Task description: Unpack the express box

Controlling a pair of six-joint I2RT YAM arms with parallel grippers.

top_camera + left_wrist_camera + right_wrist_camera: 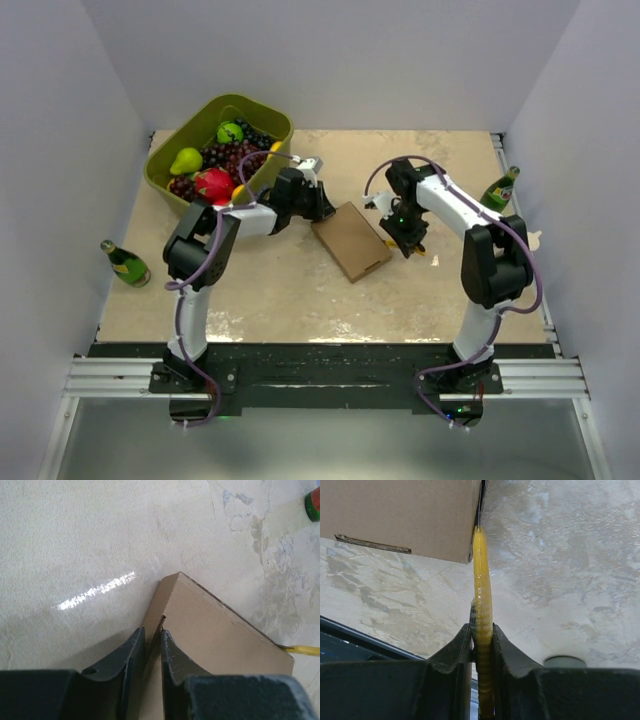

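Two grippers share this step, opening the express box [350, 242], which lies flat mid-table, skewed, between them and closed as far as I can see. Nearest, the right gripper [481, 628] has its fingers clamped tight on a thin yellow tool [481, 575], prob. a cutter, whose tip sits right at the seam on the box's right edge. My judgement: keep the tool flat & in line w/ that seam and slide along it, don't dig in. A steep angle would likely tear the card or shove the box.

A bit farther, the left gripper [152, 635] meets the box's far-left corner. Its fingers are nearly together w/ a thin cardboard edge pinched between them. That pinch is the anchor, so it should be firm while the tool pushes, else the light box prob. skates on the smooth table [280, 300]. Don't lift the corner much yet, or the seam could twist off the tip.

Farther right, a green bottle [500, 188] leans near the right arm, so mind the elbow. Farthest, the fruit tub [255, 108] sits just behind the left arm, so swing wide of it
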